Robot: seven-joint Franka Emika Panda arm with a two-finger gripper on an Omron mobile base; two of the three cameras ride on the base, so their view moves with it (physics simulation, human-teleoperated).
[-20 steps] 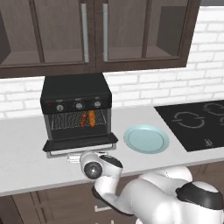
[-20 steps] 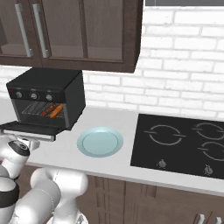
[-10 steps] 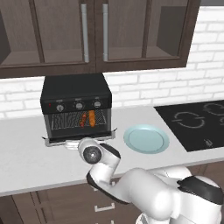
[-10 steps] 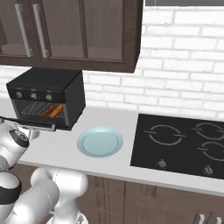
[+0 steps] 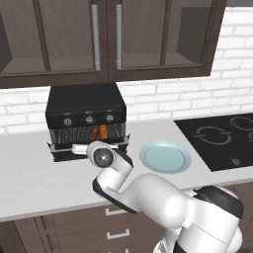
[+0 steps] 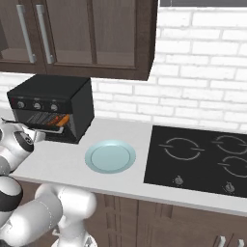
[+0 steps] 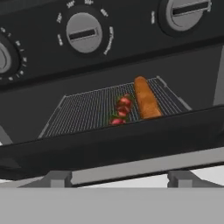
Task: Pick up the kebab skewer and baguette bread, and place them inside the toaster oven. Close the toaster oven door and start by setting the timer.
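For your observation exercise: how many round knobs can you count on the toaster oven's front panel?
3. On the toaster oven, the left knob, middle knob and right knob sit in a row above the opening. The hand view crops the outer two.

No readable text anywhere. Toaster oven (image 7: pixel 131 52) front panel, top of hand view: small pale scale marks ringing knobs (image 7: pixel 84 32), recognisable as numbers but too blurred to read exactly. Base views: same panel, marks too small to make out. Hob (image 6: pixel 202 159), lower right of right base view: ring outlines, no lettering legible.
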